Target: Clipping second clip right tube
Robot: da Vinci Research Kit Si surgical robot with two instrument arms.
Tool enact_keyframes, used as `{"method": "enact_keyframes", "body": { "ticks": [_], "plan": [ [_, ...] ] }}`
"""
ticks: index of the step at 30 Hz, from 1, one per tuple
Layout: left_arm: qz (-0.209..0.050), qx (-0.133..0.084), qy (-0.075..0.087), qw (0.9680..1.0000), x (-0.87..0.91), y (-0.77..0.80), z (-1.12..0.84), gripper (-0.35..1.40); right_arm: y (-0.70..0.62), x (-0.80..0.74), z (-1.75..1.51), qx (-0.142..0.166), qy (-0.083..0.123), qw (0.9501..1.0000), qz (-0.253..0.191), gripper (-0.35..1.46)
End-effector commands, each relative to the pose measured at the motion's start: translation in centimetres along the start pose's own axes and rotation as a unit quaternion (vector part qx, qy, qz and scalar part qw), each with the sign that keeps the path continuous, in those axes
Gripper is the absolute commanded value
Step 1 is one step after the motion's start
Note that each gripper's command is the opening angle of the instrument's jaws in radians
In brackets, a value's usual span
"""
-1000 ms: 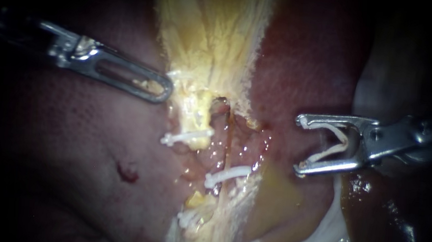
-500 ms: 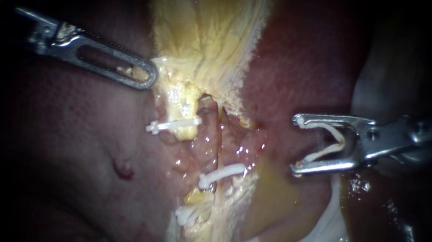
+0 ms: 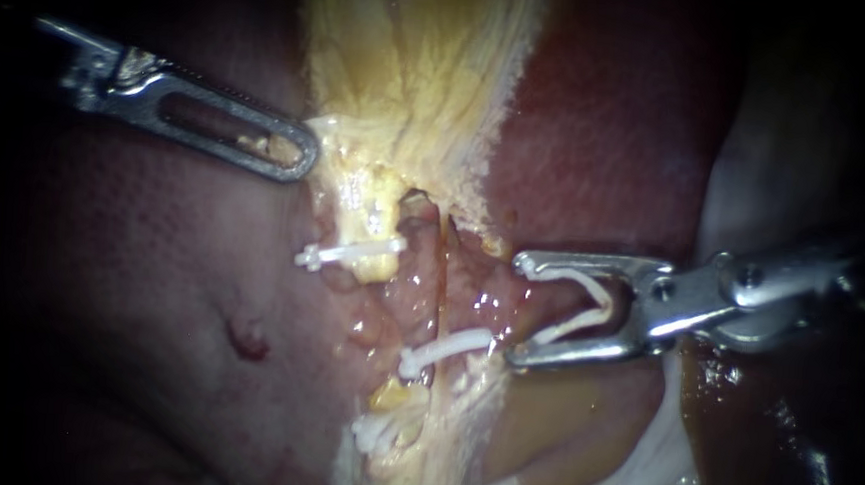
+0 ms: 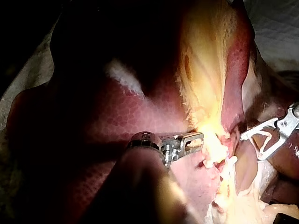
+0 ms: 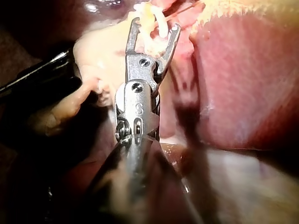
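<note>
- Right tube [image 3: 422, 277] runs top to bottom in the middle of the endoscope view. It is pink and wet, below the yellow tissue [image 3: 413, 71], and 1 seated clip [image 3: 446, 349] lies across its lower part.
- My right instrument [image 3: 519, 310] sits just to the right of the tube. Its 2 jaws stand wide apart, each touching 1 leg of the loaded clip [image 3: 579, 307] they carry. The lower jaw tip is almost against the end of the seated clip.
- My left instrument [image 3: 297, 156] has its jaws together on the edge of the yellow tissue. I judge that it is keeping the tube stretched, so I would leave that hold steady.
- To do this well, I would raise the right jaws slightly so they clear the seated clip and leave a gap of bare tube between the 2 clips.
- Then I would advance square to the tube until both jaw tips show past its far side, so the whole tube lies between the clip's legs.
- I would stop short of the left-hand clip [image 3: 349, 254] on the neighbouring strand and avoid taking in extra tissue.
- I would close slowly. The risks I see are snagging the seated clip and clipping only part of the tube.
</note>
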Motion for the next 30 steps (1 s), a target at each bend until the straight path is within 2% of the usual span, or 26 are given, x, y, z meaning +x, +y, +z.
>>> {"method": "enact_keyframes", "body": {
  "ticks": [1, 7, 13, 18, 28, 30],
  "plan": [
    [0.0, 0.0, 0.0, 1.0, 0.0, 0.0, 0.0, -0.35, 0.01, -0.04, 0.05, 0.001, 0.0, 1.0, 0.007, 0.5],
    [0.0, 0.0, 0.0, 1.0, 0.0, 0.0, 0.0, -0.35, 0.13, -0.25, 0.24, 0.006, -0.001, 0.9991, 0.043, 0.5],
    [0.0, 0.0, 0.0, 1.0, 0.0, 0.0, 0.0, -0.35, 0.27, -0.38, 0.32, 0.014, -0.002, 0.9974, 0.071, 0.49],
    [0.0, 0.0, 0.0, 1.0, 0.0, 0.0, 0.0, -0.35, 0.35, -0.39, 0.4, 0.018, -0.002, 0.9965, 0.081, 0.49],
    [0.0, -0.001, 0.0, 1.0, 0.0, 0.0, 0.02, -0.35, 0.38, -0.38, 0.71, 0.036, -0.007, 0.9944, 0.099, 0.49],
    [0.0, -0.001, 0.0, 1.0, 0.0, 0.0, 0.02, -0.35, 0.39, -0.39, 0.77, 0.041, -0.002, 0.994, 0.101, 0.49]
  ]
}}
